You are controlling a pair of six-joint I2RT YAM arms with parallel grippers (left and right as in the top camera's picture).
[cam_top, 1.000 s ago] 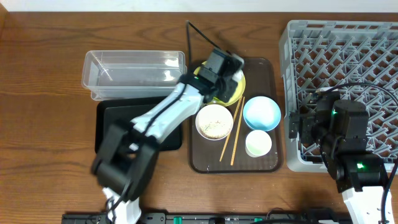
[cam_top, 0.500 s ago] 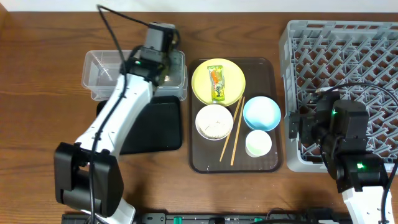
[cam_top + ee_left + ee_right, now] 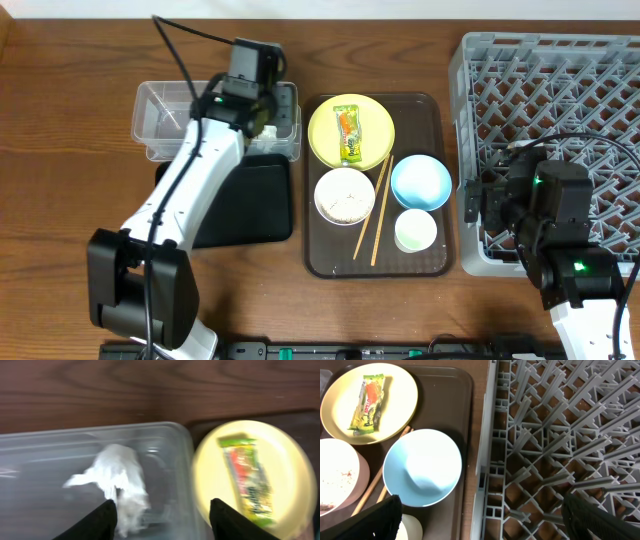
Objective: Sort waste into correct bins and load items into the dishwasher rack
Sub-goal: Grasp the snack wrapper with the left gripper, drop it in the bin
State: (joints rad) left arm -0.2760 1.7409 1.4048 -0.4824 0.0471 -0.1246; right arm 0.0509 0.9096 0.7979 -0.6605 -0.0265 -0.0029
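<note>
The left claw (image 3: 164,506) hangs wide open and empty over the clear tub (image 3: 100,430), where the soft paper wad (image 3: 117,477) lies, and beyond, flat on the yellow plate (image 3: 210,475), the light, slippery wrapper (image 3: 247,480) probably wants pinching across its narrow middle.

No text can be read — the wrapper (image 3: 366,402) bears only blurred print.

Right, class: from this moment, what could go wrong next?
1. The paper wad lies in the clear tub, well below the fingers of the open left gripper; it might snag and lift out if the gripper dips.
2. The wrapper lies flat on the yellow plate, so a pinch may slip or shove the plate.
</note>
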